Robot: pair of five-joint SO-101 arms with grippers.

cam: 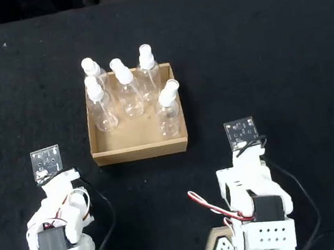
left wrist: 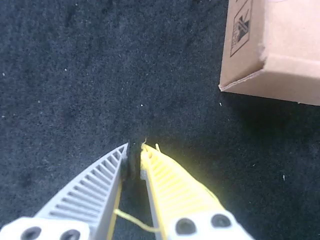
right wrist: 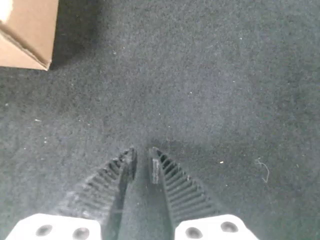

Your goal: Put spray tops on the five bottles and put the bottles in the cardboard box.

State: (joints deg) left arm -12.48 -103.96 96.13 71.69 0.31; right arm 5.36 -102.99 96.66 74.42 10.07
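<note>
All five bottles (cam: 130, 96), of clear rounded plastic, are seen upright inside the shallow cardboard box (cam: 139, 149), each capped with a white spray top (cam: 120, 71), so the task is judged complete. The left gripper (left wrist: 135, 150) is pressed shut on nothing. The right gripper (right wrist: 142, 162) is all but closed, empty, over the dark felt-like table (cam: 269, 53).
</note>
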